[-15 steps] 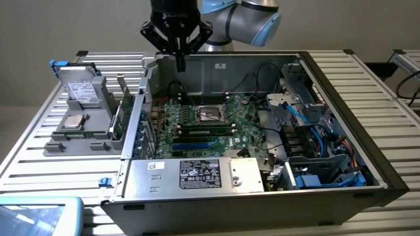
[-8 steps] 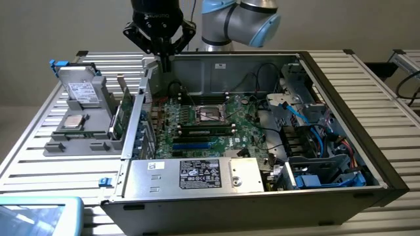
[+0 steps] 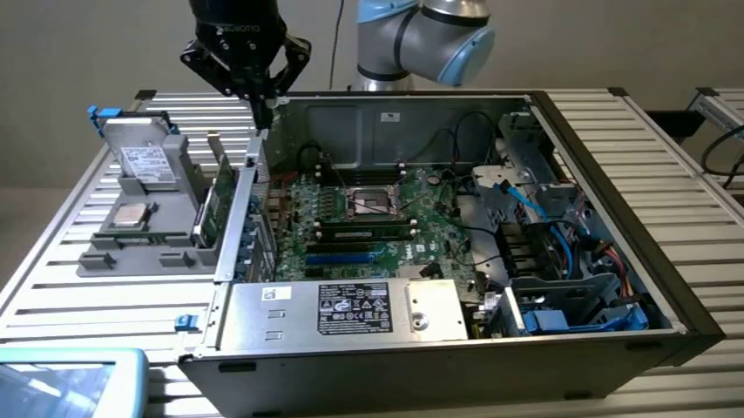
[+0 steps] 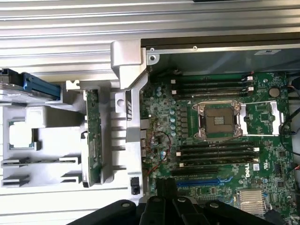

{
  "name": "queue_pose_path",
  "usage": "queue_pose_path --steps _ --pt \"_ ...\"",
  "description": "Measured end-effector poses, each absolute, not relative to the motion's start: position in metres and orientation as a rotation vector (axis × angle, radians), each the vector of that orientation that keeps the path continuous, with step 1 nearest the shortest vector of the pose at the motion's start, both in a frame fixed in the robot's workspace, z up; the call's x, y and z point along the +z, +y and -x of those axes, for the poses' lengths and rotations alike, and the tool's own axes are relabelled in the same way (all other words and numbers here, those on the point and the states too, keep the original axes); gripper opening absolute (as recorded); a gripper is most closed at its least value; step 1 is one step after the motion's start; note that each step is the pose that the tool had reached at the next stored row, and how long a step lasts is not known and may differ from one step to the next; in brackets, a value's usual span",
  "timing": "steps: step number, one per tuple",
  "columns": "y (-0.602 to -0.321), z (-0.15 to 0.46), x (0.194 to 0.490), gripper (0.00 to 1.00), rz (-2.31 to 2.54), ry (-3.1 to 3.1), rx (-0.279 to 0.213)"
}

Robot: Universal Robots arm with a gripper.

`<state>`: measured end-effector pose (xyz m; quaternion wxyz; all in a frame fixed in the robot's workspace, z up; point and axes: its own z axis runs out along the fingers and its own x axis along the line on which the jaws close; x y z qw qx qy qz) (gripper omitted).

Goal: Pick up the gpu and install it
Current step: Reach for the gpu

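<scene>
The gpu (image 3: pixel 219 197) stands on its edge in a slot of the grey holder tray (image 3: pixel 128 257), just outside the open computer case on the exterior view's left. In the wrist view the gpu (image 4: pixel 92 136) appears as a thin green card with a silver bracket at one end. My black gripper (image 3: pixel 265 110) hangs above the case's side wall, past the far end of the gpu and higher than it. Its fingers (image 4: pixel 161 187) are pressed together with nothing between them.
The tray also carries a silver drive with a white label (image 3: pixel 145 164) and a processor chip (image 3: pixel 131 215). Inside the case (image 3: pixel 605 174) lie the green motherboard (image 4: pixel 225 154), its empty processor socket (image 3: pixel 375 202), memory sticks, cables and the power supply (image 3: pixel 348 309). A pale blue object (image 3: pixel 70 383) sits at the front corner.
</scene>
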<state>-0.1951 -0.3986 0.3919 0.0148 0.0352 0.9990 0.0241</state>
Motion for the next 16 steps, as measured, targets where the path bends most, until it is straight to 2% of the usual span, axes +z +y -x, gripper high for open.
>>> queue_pose_path --steps 16 --pt "-0.397 0.268 0.389 0.12 -0.11 3.109 0.075"
